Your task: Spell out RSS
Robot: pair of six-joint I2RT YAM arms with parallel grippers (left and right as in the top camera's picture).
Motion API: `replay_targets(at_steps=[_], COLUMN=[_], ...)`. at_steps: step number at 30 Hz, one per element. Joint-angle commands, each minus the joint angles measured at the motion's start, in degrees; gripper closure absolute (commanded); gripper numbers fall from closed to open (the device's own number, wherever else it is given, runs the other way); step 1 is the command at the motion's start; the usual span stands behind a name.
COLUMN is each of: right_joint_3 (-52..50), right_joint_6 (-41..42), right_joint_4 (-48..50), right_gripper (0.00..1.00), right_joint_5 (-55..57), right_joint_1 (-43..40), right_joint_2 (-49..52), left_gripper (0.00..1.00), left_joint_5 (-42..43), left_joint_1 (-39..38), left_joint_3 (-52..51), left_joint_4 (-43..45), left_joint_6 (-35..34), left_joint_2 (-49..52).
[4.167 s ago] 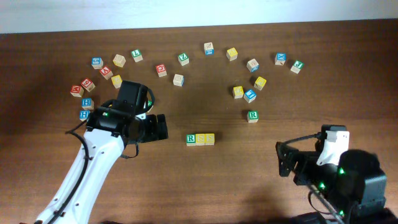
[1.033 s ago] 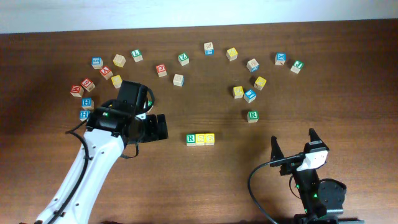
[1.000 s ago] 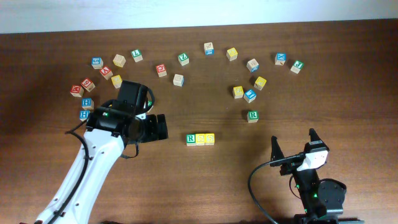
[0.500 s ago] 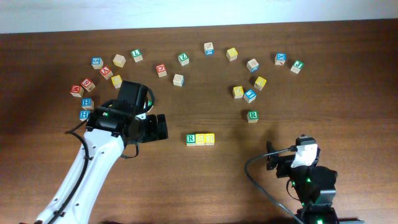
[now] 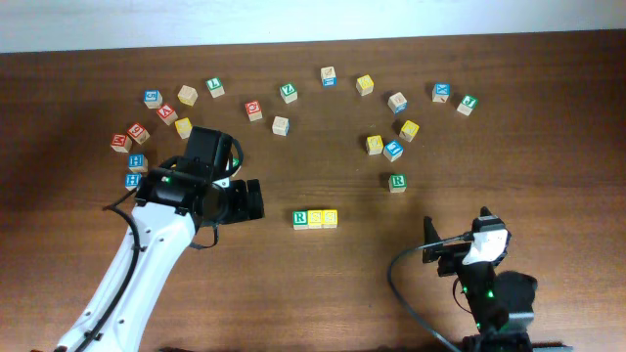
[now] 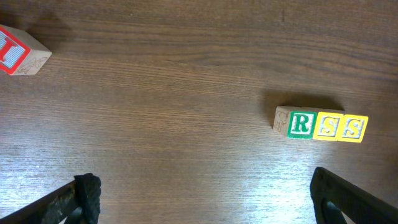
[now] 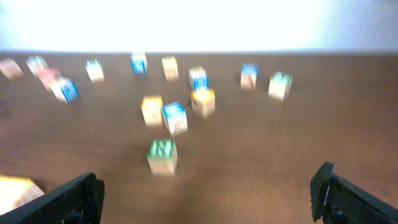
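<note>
Near mid-table, on the dark brown wooden table [image 5: 323, 293], lot one: a white-faced wooden cube with a green R and green border [image 6: 301, 124], a yellow-faced wooden cube lettered S [image 6: 328, 127] touching it, and a second yellow S cube [image 6: 354, 129] touching that. The row reads RSS, straight, letters up. Seen from overhead, it lies between my two arms, nearer my left.

Handling, by my judgement: light, stiff, solid wood; not fragile; painted faces probably a little slick. The best hold is across two opposite side faces, low and centred. The middle S is boxed in along the row and can be taken only across it. A nudge would break the line.

Lot two: my left pincer [image 6: 205, 196], fingers spread as wide as they go, holding nothing, hanging short of the row.

Lot three: my right pincer [image 7: 205, 186], likewise fully spread and empty, well clear of the row. Its view is blurred.

Changes: the row, the scattered lettered cubes [image 5: 281, 125] and my left arm match the oldest overhead picture. My right arm has shifted from the near right corner toward the middle of the near edge. Half a second back its fingers sat turned more leftward; now they point toward the far edge.
</note>
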Motion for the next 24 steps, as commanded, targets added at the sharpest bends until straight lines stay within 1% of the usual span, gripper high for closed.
replay_targets(at_steps=[1, 3, 9, 13, 24], right_joint_3=[-0.42, -0.42, -0.42, -0.42, -0.42], right_joint_6=[0.24, 0.04, -0.26, -3.91, -3.78], right_joint_4=[-0.31, -0.35, -0.42, -0.44, -0.44], right_gripper=[0.02, 0.02, 0.02, 0.02, 0.02], right_joint_5=[1.01, 1.2, 1.16, 1.2, 1.16], right_joint_1=[2.01, 2.23, 2.12, 2.12, 2.14], right_joint_2=[-6.47, -7.85, -7.85, -7.85, -7.85], left_gripper=[0.01, 0.01, 0.01, 0.01, 0.01], left_joint_5=[-0.59, -0.59, -0.59, -0.59, -0.59], left_joint_1=[0.17, 0.17, 0.17, 0.17, 0.17], left_joint_3=[0.66, 0.66, 0.66, 0.66, 0.68], left_joint_4=[0.0, 0.0, 0.0, 0.0, 0.0], left_joint_6=[0.26, 0.26, 0.26, 0.24, 0.26], left_joint_2=[-0.28, -0.28, -0.28, -0.28, -0.28])
